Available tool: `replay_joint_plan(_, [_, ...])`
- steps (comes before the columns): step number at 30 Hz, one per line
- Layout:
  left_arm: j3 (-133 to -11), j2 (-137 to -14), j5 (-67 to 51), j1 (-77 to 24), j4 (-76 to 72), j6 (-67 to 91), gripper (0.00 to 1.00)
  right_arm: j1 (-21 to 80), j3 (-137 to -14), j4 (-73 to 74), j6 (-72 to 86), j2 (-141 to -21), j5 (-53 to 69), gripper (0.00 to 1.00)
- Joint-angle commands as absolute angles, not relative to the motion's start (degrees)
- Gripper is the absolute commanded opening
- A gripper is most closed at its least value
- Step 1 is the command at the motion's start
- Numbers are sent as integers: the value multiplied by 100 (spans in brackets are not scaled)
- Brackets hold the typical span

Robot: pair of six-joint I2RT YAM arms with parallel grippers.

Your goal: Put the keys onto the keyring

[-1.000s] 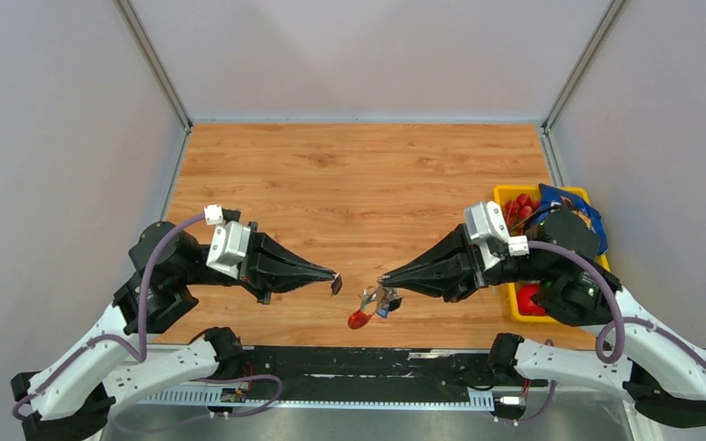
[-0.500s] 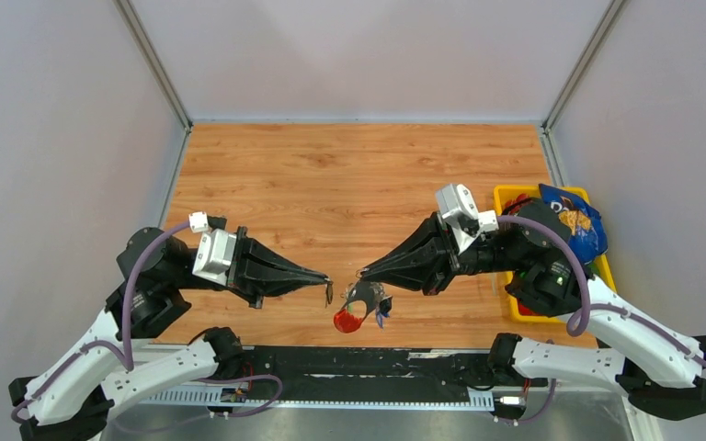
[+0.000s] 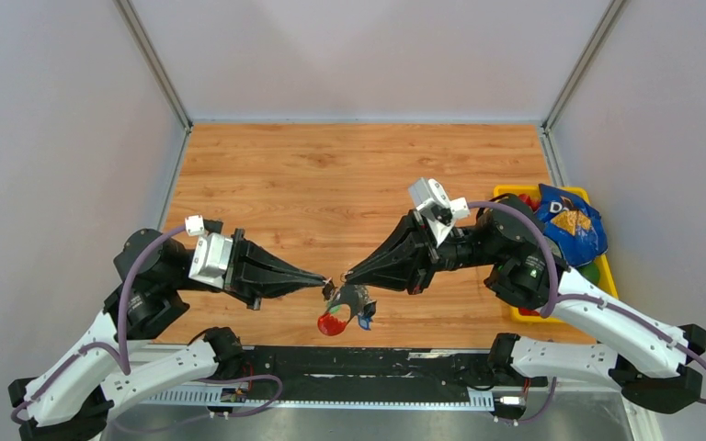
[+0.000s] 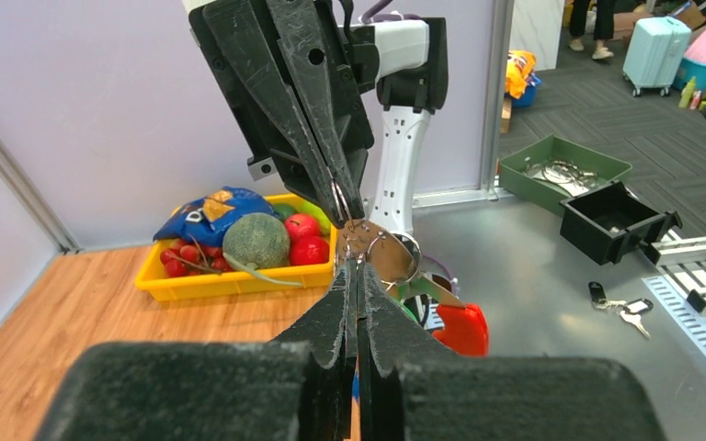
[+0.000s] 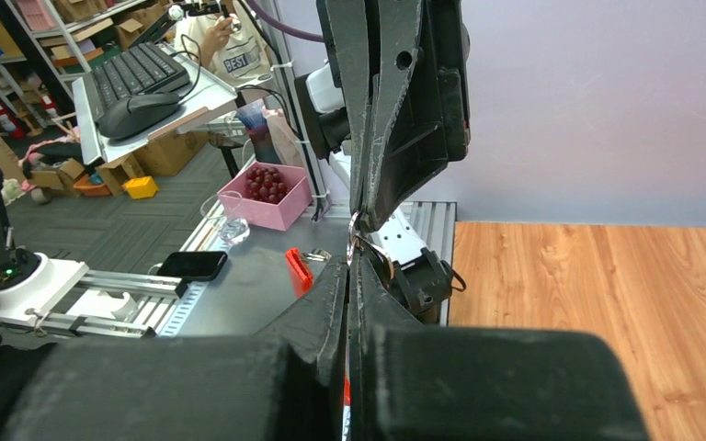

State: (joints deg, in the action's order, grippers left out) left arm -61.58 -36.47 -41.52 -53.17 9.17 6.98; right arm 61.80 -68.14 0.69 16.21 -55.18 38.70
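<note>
Found the left gripper (image 3: 323,282) clamped tight on the key (image 3: 329,288), a small dark shape at the very tip, made out only from above. Found the right gripper (image 3: 347,277) likewise closed, pinching the top of the keyring (image 3: 349,299). Saw both grippers nose to nose over the near part of the table (image 3: 358,175), tips just beside each other, the left one slightly lower. Noted the keyring dangling below the right tip, with the red tag (image 3: 332,323) lowest and a blue piece (image 3: 366,321) just beside it. Through the left wrist camera, caught the keyring's thin silver loops directly beyond the pressed-together fingertips and right under the opposing fingers. Could not tell whether the key touched the keyring, nor whether any part had threaded on. Spotted, at the table's right edge and well apart from both tips, a yellow tray (image 4: 239,280) holding a blue chip bag (image 3: 565,220), a green melon (image 4: 255,241) and red fruit.
</note>
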Motion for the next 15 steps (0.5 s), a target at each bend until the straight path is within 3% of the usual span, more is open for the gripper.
replay_joint_plan(1, [-6255,-3582,-4225,-5342,777,536,0,6170,-6783,-609,1959,-5566,4131,0])
replay_joint_plan(15, [-6177,-3500,-4301,-5335,709,510,0,6170,-6745,-967,2258,-5793,4299,0])
